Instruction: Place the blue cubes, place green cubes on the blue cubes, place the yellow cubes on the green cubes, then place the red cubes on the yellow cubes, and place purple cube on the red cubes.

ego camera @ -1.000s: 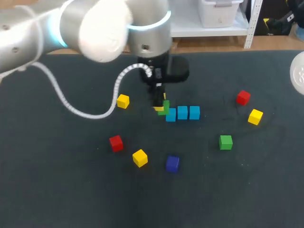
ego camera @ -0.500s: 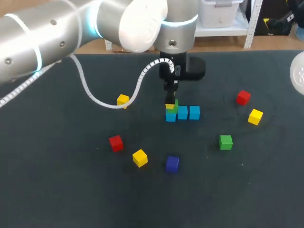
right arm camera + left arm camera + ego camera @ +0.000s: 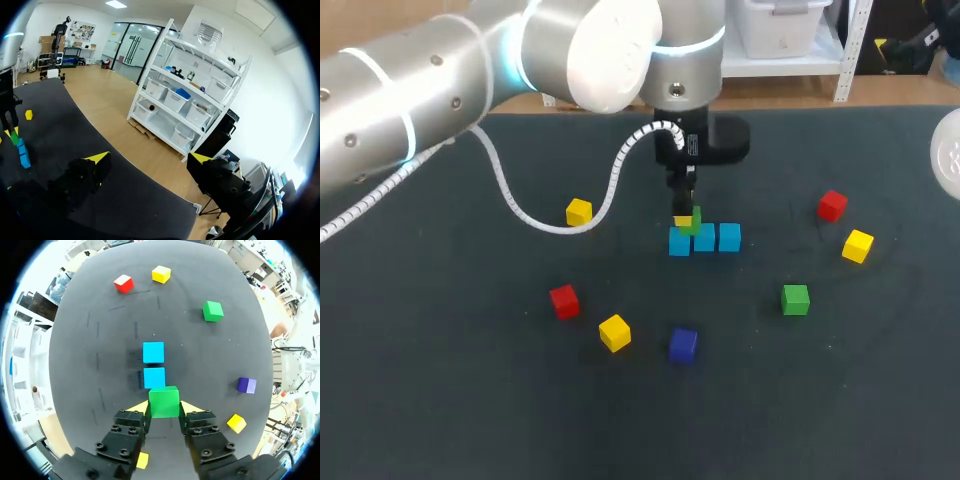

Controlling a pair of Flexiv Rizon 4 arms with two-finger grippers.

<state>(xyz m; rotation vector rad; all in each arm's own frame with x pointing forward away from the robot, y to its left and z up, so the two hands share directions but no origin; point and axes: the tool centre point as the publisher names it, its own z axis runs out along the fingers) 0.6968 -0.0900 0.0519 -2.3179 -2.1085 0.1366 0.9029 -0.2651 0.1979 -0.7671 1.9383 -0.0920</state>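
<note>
Evidently the left gripper (image 3: 687, 218) was clamped on a small green plastic cube (image 3: 695, 224) over the left end of the row of three blue cubes (image 3: 717, 238) at frame centre. Green-on-blue step; the next move likely called for lowering squarely, then releasing. The right gripper (image 3: 150, 159) stood wide, empty.

Left gripper (image 3: 165, 408) clamped on green cube (image 3: 164, 401), a yellow tip each side. Nearer blue cube (image 3: 154, 377) directly ahead, farther blue cube (image 3: 153, 352) beyond it, both about frame centre.
</note>
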